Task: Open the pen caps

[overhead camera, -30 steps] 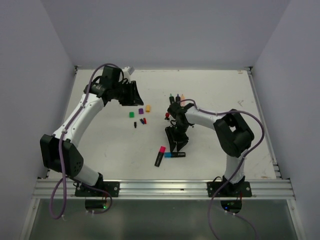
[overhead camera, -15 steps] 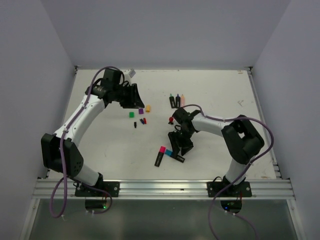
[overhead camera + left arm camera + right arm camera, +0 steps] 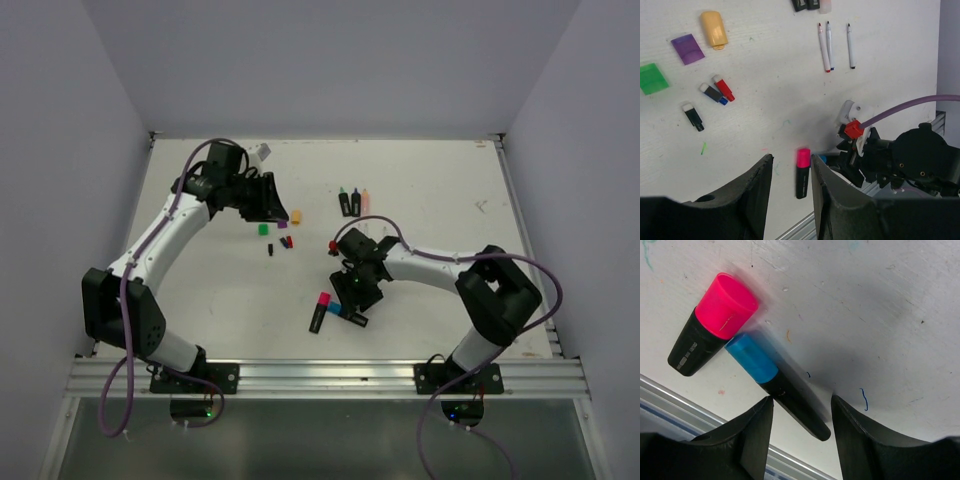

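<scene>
Pink cap (image 3: 726, 305) and blue cap (image 3: 752, 359) sit on two black highlighters (image 3: 332, 312) that lie touching at 6 o'clock on the surface (image 3: 450, 180). The right fingers (image 3: 752, 440) are apart, with the blue-capped barrel (image 3: 795, 407) running between them in the wrist view; I cannot tell whether they touch it. A green cap (image 3: 652, 78), purple cap (image 3: 687, 49), orange cap (image 3: 714, 29) and three tiny caps (image 3: 713, 94) lie loose at 10 o'clock. The left fingers (image 3: 752, 200) hover there, apart and empty. Three thin pens (image 3: 829, 37) lie side by side at 3 o'clock of the loose caps.
</scene>
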Controlling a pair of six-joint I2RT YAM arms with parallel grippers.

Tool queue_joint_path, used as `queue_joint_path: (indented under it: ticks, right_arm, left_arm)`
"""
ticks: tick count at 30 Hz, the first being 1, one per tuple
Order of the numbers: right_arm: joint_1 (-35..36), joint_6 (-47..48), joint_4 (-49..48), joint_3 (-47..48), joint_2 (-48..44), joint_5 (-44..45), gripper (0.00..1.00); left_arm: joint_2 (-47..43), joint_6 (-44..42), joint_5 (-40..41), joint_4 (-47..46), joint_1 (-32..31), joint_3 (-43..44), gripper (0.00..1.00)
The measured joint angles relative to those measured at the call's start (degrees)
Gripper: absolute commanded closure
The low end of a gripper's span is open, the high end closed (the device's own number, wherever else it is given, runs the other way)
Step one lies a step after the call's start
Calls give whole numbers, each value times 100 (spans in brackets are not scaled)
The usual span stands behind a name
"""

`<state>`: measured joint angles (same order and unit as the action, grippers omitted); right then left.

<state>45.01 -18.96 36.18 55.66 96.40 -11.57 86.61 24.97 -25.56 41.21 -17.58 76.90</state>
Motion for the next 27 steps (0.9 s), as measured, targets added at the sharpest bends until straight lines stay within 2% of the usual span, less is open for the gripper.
queue_joint_path:
  ticks: [5,18,23,25,27]
  right_arm:
    - [44,-144,-310,-348,-297,111,48]
    - [420,-529,-621,-671,-509,505,66]
    - [483,-693,-758,-758,-507,490,82]
    - [485,-752,-793,-774,-490,474,98]
    - [492,-826,-804,-769,-457,463,100]
  left_arm:
    - [-83,52,-26,-37,0,-107,60]
    - [-208,142,-122,-140,7,-291,59]
    - [-264,149,-131,-170,11,-428,59]
    - [-264,151,-131,-175,13,-457,59]
    - [-264,153,-131,-173,15,-466,59]
